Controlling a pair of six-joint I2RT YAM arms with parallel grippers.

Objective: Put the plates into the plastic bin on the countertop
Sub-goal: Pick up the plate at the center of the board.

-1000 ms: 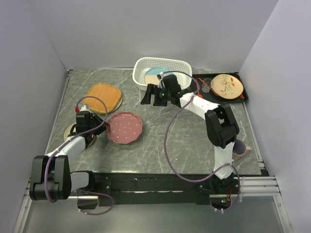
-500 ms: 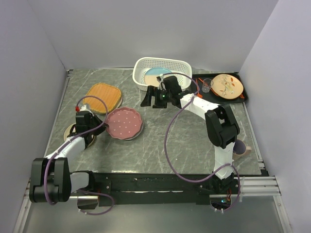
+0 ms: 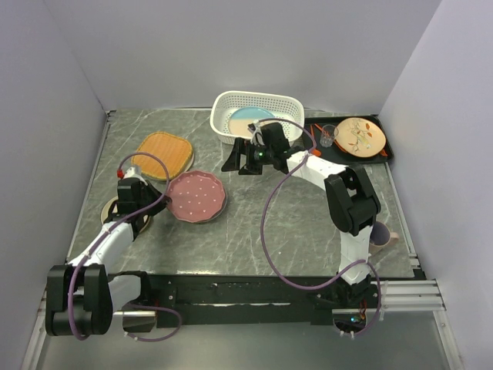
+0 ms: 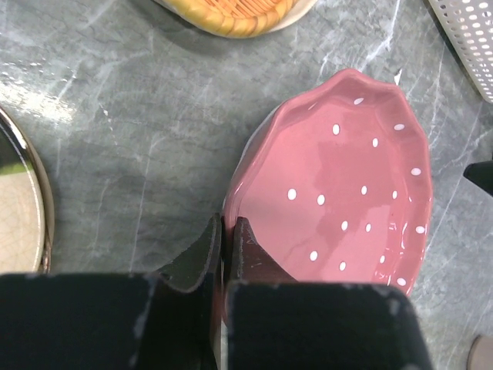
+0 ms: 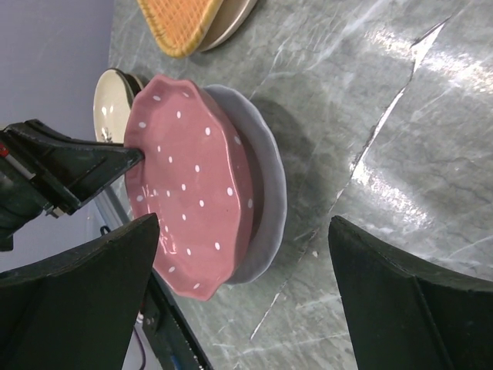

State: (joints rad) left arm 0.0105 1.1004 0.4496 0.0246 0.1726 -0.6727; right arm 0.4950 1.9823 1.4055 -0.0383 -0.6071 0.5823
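Note:
A speckled pink plate lies on a pale grey-white plate left of centre on the countertop. My left gripper is shut on the pink plate's near-left rim, one finger above it and one below. In the right wrist view the pink plate sits tilted, its held side raised. My right gripper hangs open in front of the plastic bin, facing the pink plate from a distance. A pale blue plate lies in the bin.
An orange rounded-square plate rests on a cream plate at the back left. A tan brown-rimmed plate lies under my left arm. A black tray at the back right holds a leaf-marked plate and a glass.
My left gripper has closed on the pink plate's rim. The plate has shifted slightly towards the back and its held side has come up. The right gripper has barely moved.

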